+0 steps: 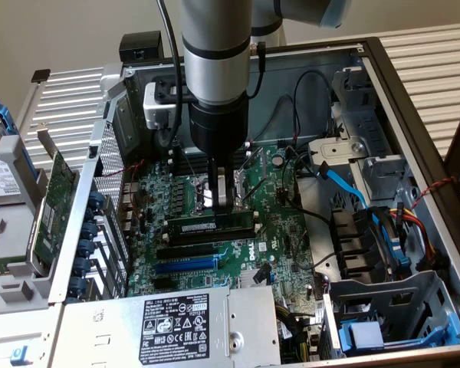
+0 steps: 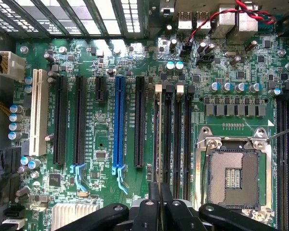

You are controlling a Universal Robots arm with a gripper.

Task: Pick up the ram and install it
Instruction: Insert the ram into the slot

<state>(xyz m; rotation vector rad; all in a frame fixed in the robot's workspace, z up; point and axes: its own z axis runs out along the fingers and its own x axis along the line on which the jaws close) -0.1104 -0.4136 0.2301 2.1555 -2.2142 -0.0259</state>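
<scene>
1. My black two-finger gripper point(image 2: 160, 199) is clenched on the top edge of the long, thin green ram stick point(image 1: 211, 228).
2. The stick stands on edge at the row of black memory slots point(image 2: 176, 134), beside the silver processor socket point(image 2: 232, 175); I judge it needs a straight, even push down.

Exterior high, oblique; wrist close, seemingly straight above shared motherboard point(image 1: 280, 230) point(image 2: 103, 144).

- My gripper point(image 1: 224, 204) stands over the memory slots point(image 2: 180, 134), just beside the CPU socket point(image 2: 236, 175).
- The ram point(image 1: 211, 228) stands on edge, clamped in my gripper, along the memory slot farthest from the CPU socket.
- The expansion slots point(image 2: 119, 125) lie beyond the ram, farther from the CPU socket.
- The power supply point(image 1: 176, 326) lies in front of the CPU socket in the exterior view.
</scene>
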